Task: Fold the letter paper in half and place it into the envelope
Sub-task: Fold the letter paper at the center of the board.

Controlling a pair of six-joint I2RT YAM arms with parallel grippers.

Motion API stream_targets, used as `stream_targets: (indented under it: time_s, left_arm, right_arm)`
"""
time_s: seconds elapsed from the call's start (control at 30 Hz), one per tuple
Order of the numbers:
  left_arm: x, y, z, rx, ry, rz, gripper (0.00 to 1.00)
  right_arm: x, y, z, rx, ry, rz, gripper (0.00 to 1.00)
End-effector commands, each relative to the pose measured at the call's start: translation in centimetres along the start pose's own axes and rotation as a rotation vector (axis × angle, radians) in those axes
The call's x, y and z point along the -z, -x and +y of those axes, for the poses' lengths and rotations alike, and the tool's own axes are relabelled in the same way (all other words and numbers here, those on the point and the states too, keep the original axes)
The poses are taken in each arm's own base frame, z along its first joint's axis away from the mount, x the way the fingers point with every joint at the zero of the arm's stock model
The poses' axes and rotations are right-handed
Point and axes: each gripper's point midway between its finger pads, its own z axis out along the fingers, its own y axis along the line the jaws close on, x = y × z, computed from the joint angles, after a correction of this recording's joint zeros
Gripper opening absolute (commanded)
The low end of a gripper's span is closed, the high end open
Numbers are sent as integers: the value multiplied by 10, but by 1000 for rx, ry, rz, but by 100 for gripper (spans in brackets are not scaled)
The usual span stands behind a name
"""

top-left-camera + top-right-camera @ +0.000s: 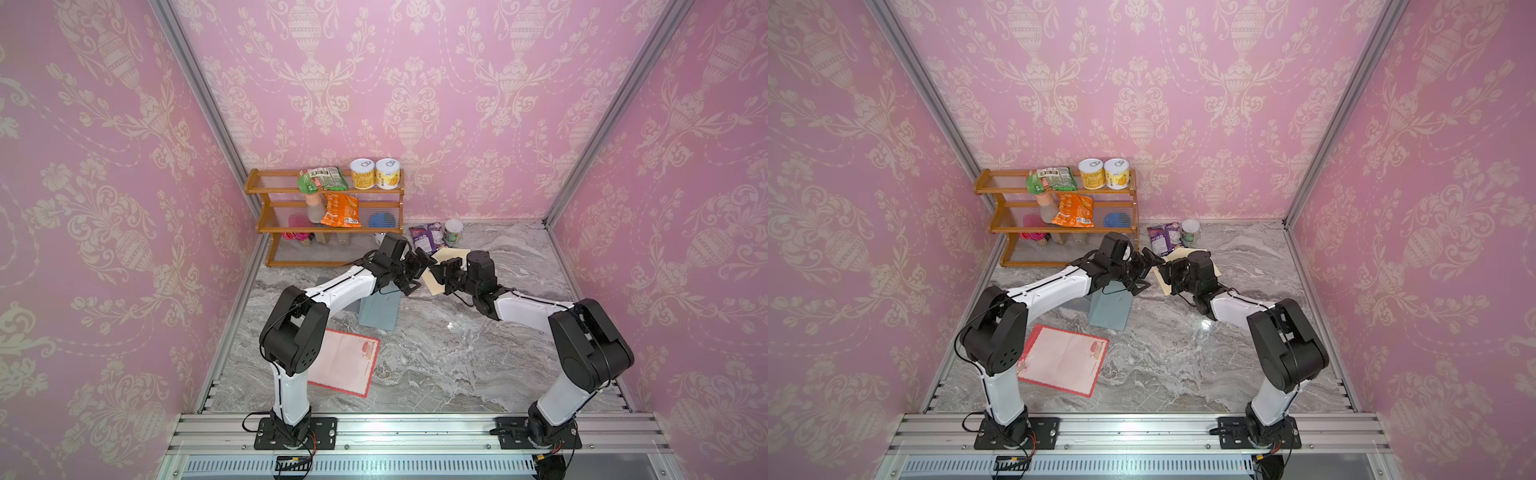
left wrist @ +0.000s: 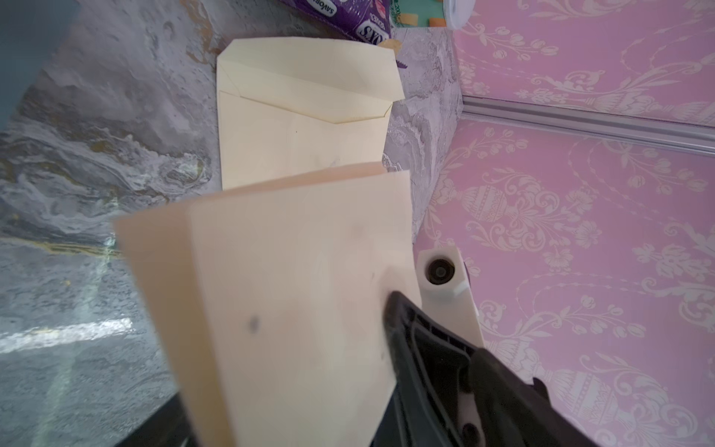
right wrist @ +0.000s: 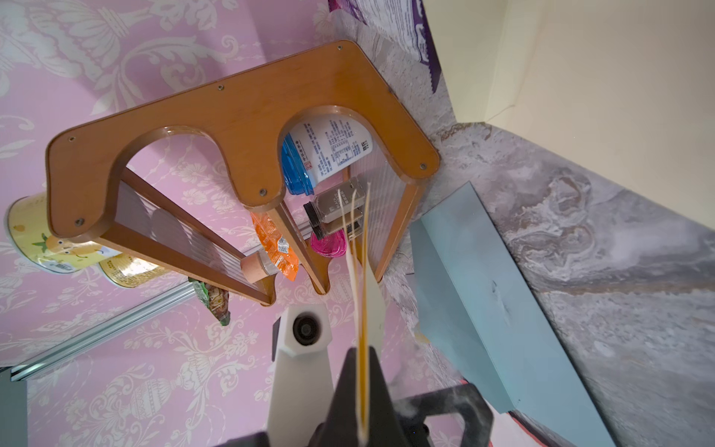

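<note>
Paper [image 2: 290,290], folded, stands clamped in the right gripper [image 1: 438,272], beside the open left gripper [image 1: 419,270].

The bench [image 1: 457,353] is a polished grey marble-look surface with a glossy sheen. The shelf [image 3: 240,127] is varnished wood with ribbed clear plastic decks. The envelope [image 2: 301,131] and folded paper [image 2: 290,290] are matt, smooth cream paper. The rail [image 1: 374,428] is ridged bare metal

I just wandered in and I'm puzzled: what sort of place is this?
Probably a robot test booth dressed as a home: pink wallpapered panels in an aluminium frame, two robot arms bolted to a front rail, and a wooden shelf of snacks.
</note>
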Motion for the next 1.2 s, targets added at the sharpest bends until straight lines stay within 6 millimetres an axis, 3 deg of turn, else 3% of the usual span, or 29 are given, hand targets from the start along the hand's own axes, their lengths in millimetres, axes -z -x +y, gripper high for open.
stream_targets:
  time_s: [0.0, 0.2, 0.47, 0.53, 0.7, 0.77, 0.8, 0.83, 0.87, 0.9, 1.17]
  left_arm:
    - [20, 16, -8, 41, 49, -136, 87]
    - [37, 27, -3, 39, 94, -241, 60]
    - [26, 28, -5, 47, 65, -240, 45]
    - [27, 30, -3, 45, 70, -254, 37]
    - [31, 38, 3, 22, 83, -281, 7]
    - [32, 41, 5, 14, 80, -289, 0]
    - [33, 43, 5, 6, 77, -290, 0]
    - [34, 44, 6, -2, 80, -292, 0]
    - [36, 46, 7, -11, 83, -294, 0]
    - [39, 49, 8, -17, 80, -298, 0]
    - [54, 59, 2, -94, -64, -183, 0]
  right_arm:
    - [10, 4, 15, -41, 110, -108, 0]
    - [10, -3, 23, -68, 208, -124, 0]
    - [1, -16, 15, -108, 245, -102, 0]
    - [0, -19, 17, -109, 255, -98, 0]
    - [1, -22, 20, -94, 253, -83, 0]
    - [0, -26, 19, -86, 248, -67, 0]
    - [-1, -28, 22, -81, 250, -51, 13]
    - [-2, -30, 21, -76, 244, -34, 38]
    - [-4, -32, 21, -72, 236, -13, 73]
    - [-4, -33, 19, -68, 224, 1, 99]
    - [1, -17, -4, 47, 58, 177, 100]
